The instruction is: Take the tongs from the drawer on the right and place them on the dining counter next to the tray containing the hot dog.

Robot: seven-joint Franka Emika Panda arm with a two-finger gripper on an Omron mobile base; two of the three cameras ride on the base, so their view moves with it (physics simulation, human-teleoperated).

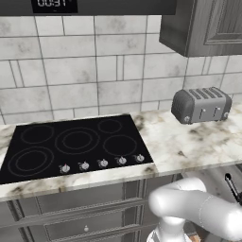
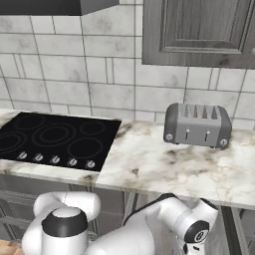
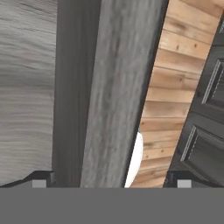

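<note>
My gripper (image 3: 110, 180) is open, its two dark fingertips spread wide. It points down over the drawer (image 3: 118, 87), and the drawer's dark grey front runs up between the fingertips. The pale grey inside (image 3: 26, 87) lies to the left of that front and looks bare where I see it. In the left base view, a slim dark thing that is part of my arm lies under the worktop edge at the far right, cut off by the frame. The rest of the arm (image 1: 198, 208) bends down beside it. The dining counter, the tray and the hot dog are out of view.
A marble worktop (image 1: 189, 142) carries a black cooktop (image 1: 75, 144) and a grey toaster (image 1: 201, 105). Dark wall cabinets (image 2: 199, 30) hang above it. In the hand view, wooden floor (image 3: 170, 87) and dark cabinet doors (image 3: 210, 109) lie past the drawer front.
</note>
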